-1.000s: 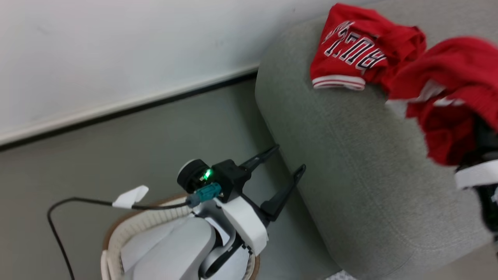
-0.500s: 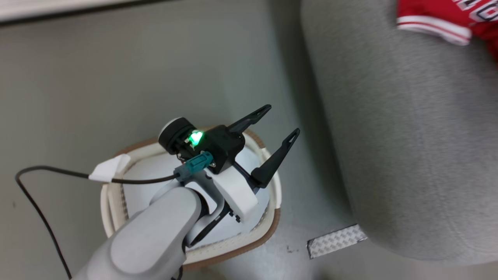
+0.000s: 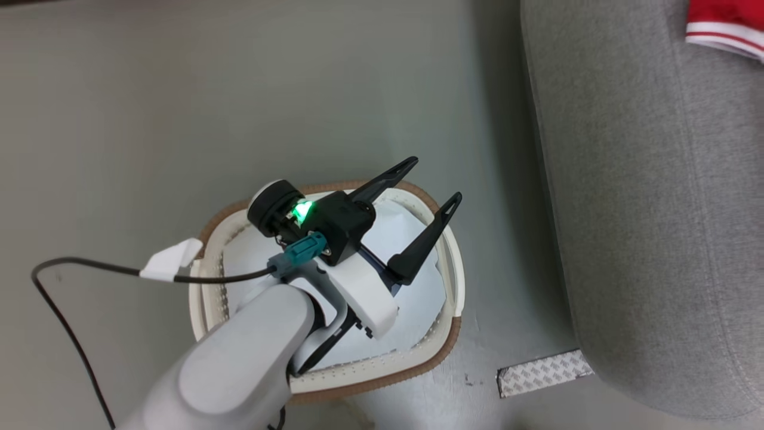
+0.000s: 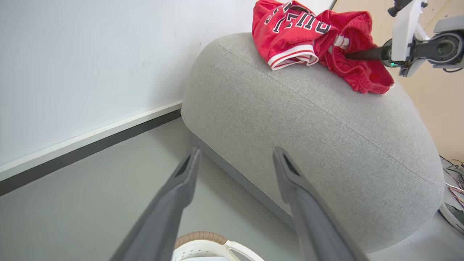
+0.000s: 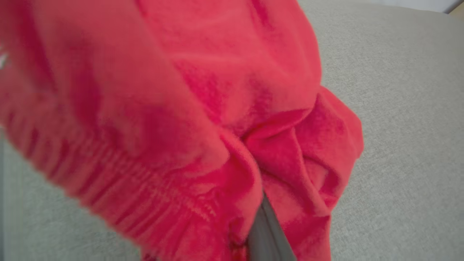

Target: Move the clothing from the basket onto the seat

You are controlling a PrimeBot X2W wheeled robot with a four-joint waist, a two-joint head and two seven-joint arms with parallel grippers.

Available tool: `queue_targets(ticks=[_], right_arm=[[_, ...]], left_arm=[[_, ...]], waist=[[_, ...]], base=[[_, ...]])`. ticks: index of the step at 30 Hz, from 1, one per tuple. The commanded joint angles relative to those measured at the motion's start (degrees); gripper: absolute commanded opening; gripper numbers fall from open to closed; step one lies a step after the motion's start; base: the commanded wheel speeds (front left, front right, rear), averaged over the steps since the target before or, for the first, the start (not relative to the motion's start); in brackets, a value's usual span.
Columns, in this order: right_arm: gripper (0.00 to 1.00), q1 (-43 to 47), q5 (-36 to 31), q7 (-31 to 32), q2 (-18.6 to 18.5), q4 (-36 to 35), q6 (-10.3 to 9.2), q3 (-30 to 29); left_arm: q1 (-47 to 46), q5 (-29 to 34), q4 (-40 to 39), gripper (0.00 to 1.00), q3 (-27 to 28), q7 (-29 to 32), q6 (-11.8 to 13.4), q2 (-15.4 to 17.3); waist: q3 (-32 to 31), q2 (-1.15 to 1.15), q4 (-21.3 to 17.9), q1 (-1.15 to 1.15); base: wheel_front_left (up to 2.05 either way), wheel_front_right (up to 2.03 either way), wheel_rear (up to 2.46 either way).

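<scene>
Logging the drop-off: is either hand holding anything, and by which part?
Left hand: open over the basket, holding nothing. Right hand: fingers buried in a fold of the red garment on the seat; a grip cannot be told.

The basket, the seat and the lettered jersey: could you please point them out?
basket [image 3: 382, 383], head view, brown rim
seat [image 4: 308, 119], left wrist view, grey upholstered top
lettered jersey [image 4: 286, 40], left wrist view, red front below lettering

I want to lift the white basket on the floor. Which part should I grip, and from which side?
Probably grip the rim of the basket on its side towards the seat, coming straight down from above. It stands upright with its mouth open upward, and that stretch of rim is free.
</scene>
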Motion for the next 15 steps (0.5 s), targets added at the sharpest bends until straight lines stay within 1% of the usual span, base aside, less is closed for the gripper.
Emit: queue_targets(ticks=[1,5,9,15], right_arm=[[1.00,0.1,0.8,0.3,-0.6,0.5,-0.15,0.8],[1.00,1.3,1.6,1.0,-1.2,1.0,-0.15,3.5],[1.00,2.8,2.1,1.5,-2.4,-0.4,-0.15,6.9],[1.00,5.7,4.1,0.6,-5.4,-5.8,-0.15,11.3]], left_arm=[[0.4,-0.8,0.5,1.00,0.0,-0.7,0.0,0.1],[1.5,-1.5,2.0,1.00,-0.2,-1.8,0.1,-0.3],[3.3,-2.3,3.9,1.00,0.0,-3.5,0.3,-0.7],[7.2,-4.9,6.5,1.00,0.9,-6.0,1.1,-1.2]], waist=[[-1.4,0.00,-0.1,-0.01],[-5.0,0.00,-0.3,-0.01],[-10.2,0.00,-0.9,-0.01],[-19.3,0.00,-1.4,-0.01]], base=[[0.00,0.00,0.00],[0.00,0.00,0.00],[0.00,0.00,0.00],[0.00,0.00,0.00]])
